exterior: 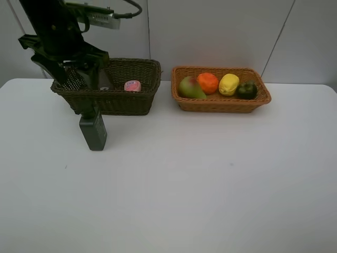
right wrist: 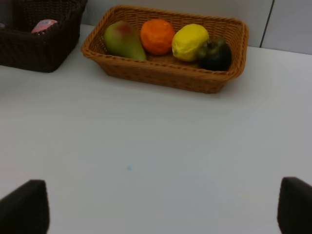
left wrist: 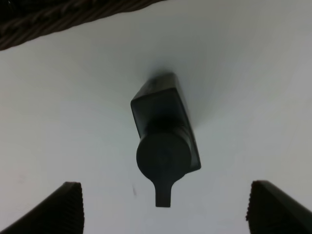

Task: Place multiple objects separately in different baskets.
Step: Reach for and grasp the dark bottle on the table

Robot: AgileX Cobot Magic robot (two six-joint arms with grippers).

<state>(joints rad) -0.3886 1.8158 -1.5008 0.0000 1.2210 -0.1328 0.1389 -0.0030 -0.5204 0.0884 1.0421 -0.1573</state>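
Observation:
A dark green bottle (exterior: 93,129) stands on the white table just in front of the dark olive-brown basket (exterior: 138,103). In the left wrist view the bottle (left wrist: 163,136) lies below my left gripper (left wrist: 165,195), whose fingers are wide apart and empty. A small pink bottle (exterior: 132,86) lies in the dark basket. The light orange-tan basket (exterior: 221,104) holds a green-red pear (exterior: 190,88), an orange (exterior: 208,82), a yellow lemon (exterior: 229,84) and a dark mangosteen (exterior: 246,90). My right gripper (right wrist: 163,200) is open and empty over bare table. The marker and the mauve cup are out of view.
My left arm (exterior: 63,47) rises over the left end of the dark basket and hides part of its inside. The two baskets stand side by side at the back of the table (exterior: 200,179), near the wall.

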